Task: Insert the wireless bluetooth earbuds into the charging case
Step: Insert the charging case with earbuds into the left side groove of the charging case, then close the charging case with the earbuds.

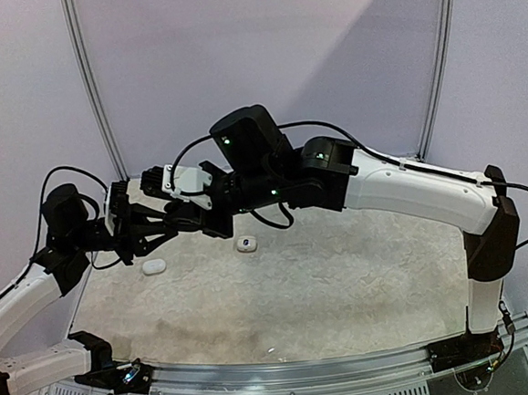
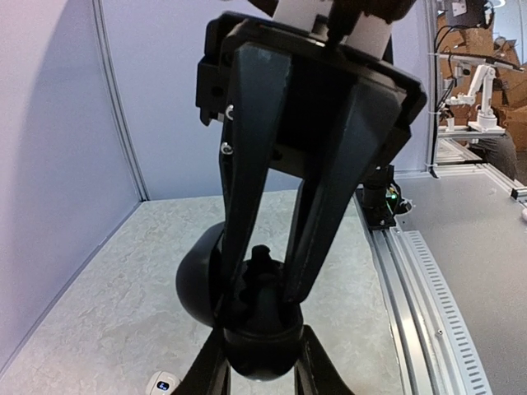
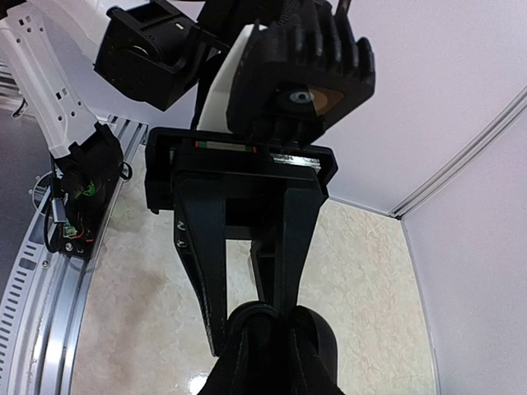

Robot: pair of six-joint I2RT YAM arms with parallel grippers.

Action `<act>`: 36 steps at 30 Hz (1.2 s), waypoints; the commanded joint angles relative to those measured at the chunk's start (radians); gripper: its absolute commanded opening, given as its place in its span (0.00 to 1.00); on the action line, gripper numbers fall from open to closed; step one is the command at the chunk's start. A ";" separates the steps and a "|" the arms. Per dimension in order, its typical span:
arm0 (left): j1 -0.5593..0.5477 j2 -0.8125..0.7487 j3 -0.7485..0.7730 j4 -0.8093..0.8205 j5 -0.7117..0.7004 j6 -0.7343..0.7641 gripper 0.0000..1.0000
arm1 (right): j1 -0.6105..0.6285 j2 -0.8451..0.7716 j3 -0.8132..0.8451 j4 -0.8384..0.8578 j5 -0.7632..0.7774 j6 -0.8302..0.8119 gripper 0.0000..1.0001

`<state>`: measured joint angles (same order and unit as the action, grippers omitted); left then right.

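Black charging case (image 2: 198,288): rounded, glossy, two lobes showing, apparently hinged open. It is held above the back-left part of the bench (image 1: 344,283), near the left wall, where both arms meet.

Left gripper (image 2: 262,374): closed around the lower lobe of the charging case, one finger on each side. The right wrist view shows the same grip from the opposite side.

Right gripper (image 2: 258,298): reaches in against the left one, and its long black fingers taper down onto the charging case between the two lobes. The tips are close together and touch or nearly touch the case. Whether the jaws are clamped on something or slightly parted cannot be told. A small dark ridged piece (image 2: 260,259) sits between the fingers just above the case. It is too dark to identify.

White charging case, closed: small, oval, lying loose on the bench just in front of the joined grippers. In the left wrist view the second white case shows a blue light.

Second white charging case, closed: same size, with a dark spot on top. It lies on the bench to the right of the first and apart from it, under the right arm's wrist. Neither is touched by a gripper.

Bench surface: pale, mottled, stone-like pattern.

Surround: lilac wall panels (image 1: 262,51) at the back and left, and a slotted aluminium rail (image 1: 305,370) along the near edge carrying both arm bases.
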<state>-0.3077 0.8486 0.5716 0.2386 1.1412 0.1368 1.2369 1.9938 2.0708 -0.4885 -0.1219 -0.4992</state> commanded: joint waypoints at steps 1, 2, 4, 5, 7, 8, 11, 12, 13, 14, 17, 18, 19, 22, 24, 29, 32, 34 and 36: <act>-0.013 -0.011 0.019 -0.005 0.013 0.022 0.00 | 0.005 0.016 0.013 -0.045 0.016 0.009 0.19; -0.013 -0.012 0.019 -0.011 0.010 0.023 0.00 | 0.004 0.013 0.016 -0.042 0.014 0.012 0.21; -0.012 -0.010 0.018 -0.029 0.003 0.024 0.00 | 0.005 0.002 0.017 -0.031 0.008 0.022 0.23; -0.012 -0.009 0.016 -0.037 -0.002 0.024 0.00 | 0.005 -0.009 0.017 -0.024 0.005 0.026 0.24; -0.010 -0.008 0.012 -0.046 -0.011 0.023 0.00 | 0.004 -0.026 0.017 -0.009 -0.004 0.036 0.26; -0.011 -0.006 0.010 -0.049 -0.017 0.021 0.00 | 0.005 -0.040 0.017 0.003 -0.009 0.041 0.27; -0.011 -0.001 0.007 -0.052 -0.027 0.016 0.00 | 0.001 -0.066 0.010 0.037 -0.025 0.065 0.29; -0.011 0.002 0.006 -0.054 -0.030 0.016 0.00 | -0.002 -0.079 0.007 0.053 -0.035 0.074 0.30; -0.011 0.003 0.005 -0.055 -0.033 0.018 0.00 | -0.005 -0.088 0.002 0.073 -0.050 0.090 0.31; -0.011 0.005 0.005 -0.063 -0.037 0.024 0.00 | -0.011 -0.095 -0.009 0.099 -0.067 0.116 0.31; -0.011 0.005 0.011 -0.110 -0.041 0.075 0.00 | -0.039 -0.126 -0.066 0.200 -0.073 0.191 0.34; -0.011 0.003 0.018 -0.140 -0.039 0.112 0.00 | -0.049 -0.131 -0.081 0.228 -0.047 0.238 0.36; -0.011 -0.002 0.025 -0.174 -0.038 0.161 0.00 | -0.058 -0.133 -0.098 0.252 -0.003 0.266 0.38; -0.010 -0.020 0.055 -0.353 -0.064 0.391 0.00 | -0.064 -0.094 -0.085 0.233 0.161 0.335 0.39; -0.011 -0.031 0.072 -0.418 -0.113 0.523 0.00 | -0.065 -0.038 -0.011 0.158 0.214 0.350 0.39; -0.009 -0.045 0.086 -0.397 -0.199 0.583 0.00 | -0.043 0.079 0.043 0.072 0.248 0.358 0.40; -0.007 -0.046 0.076 -0.296 -0.256 0.483 0.00 | -0.014 0.101 0.038 0.033 0.242 0.330 0.42; 0.000 -0.030 0.075 -0.237 -0.314 0.383 0.00 | 0.003 0.093 0.015 0.022 0.266 0.316 0.42; 0.010 -0.012 0.080 -0.193 -0.347 0.297 0.00 | 0.003 0.060 -0.034 0.038 0.315 0.342 0.43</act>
<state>-0.3080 0.8124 0.6319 -0.0956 0.9104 0.5888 1.2110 2.0903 2.0899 -0.3969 0.1284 -0.1726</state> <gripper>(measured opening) 0.231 0.424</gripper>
